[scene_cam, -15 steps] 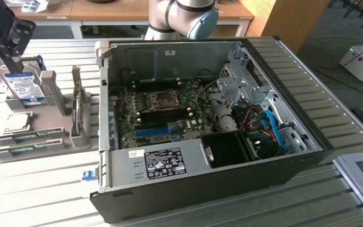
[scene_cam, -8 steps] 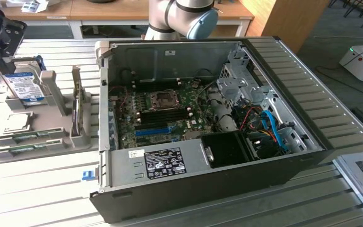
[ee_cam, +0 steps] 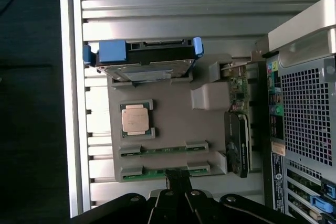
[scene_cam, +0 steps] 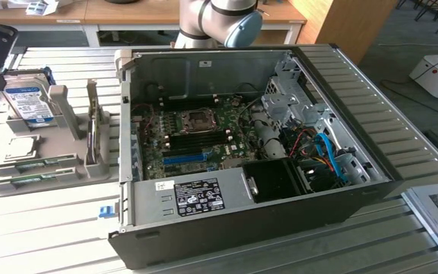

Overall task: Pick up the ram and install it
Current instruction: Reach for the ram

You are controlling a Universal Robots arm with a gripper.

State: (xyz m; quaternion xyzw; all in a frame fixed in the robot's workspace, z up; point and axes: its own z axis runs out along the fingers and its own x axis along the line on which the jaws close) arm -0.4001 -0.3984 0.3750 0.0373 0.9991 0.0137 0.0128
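1. Slatted metal bench (scene_cam: pixel 44 228) carries everything, with wooden desks behind it.
2. Exterior view's left: grey holder (scene_cam: pixel 65 114) with hard drive (scene_cam: pixel 29 105), CPU (scene_cam: pixel 21 147) and upright expansion card (scene_cam: pixel 92 131).
3. Ram (scene_cam: pixel 25 182) stands on edge in the holder's outermost slot, second ram stick (scene_cam: pixel 32 165) just beside it.
4. Pincer (ee_cam: pixel 178 177) is fully closed and empty, tips above the ram.
5. Exterior view's right: open PC case (scene_cam: pixel 280 228), motherboard (scene_cam: pixel 196 137) exposed.

Slatted metal table (scene_cam: pixel 44 228) carries an open black computer case (scene_cam: pixel 242 234): motherboard (scene_cam: pixel 196 140) exposed, labelled power supply (scene_cam: pixel 196 197) at the near edge. Grey holder tray (ee_cam: pixel 178 124) sits beside the case, at the exterior view's left. It holds a hard drive (ee_cam: pixel 144 56) on edge (blue rails), a processor chip (ee_cam: pixel 135 119) lying flat and an expansion card (ee_cam: pixel 237 145) upright.
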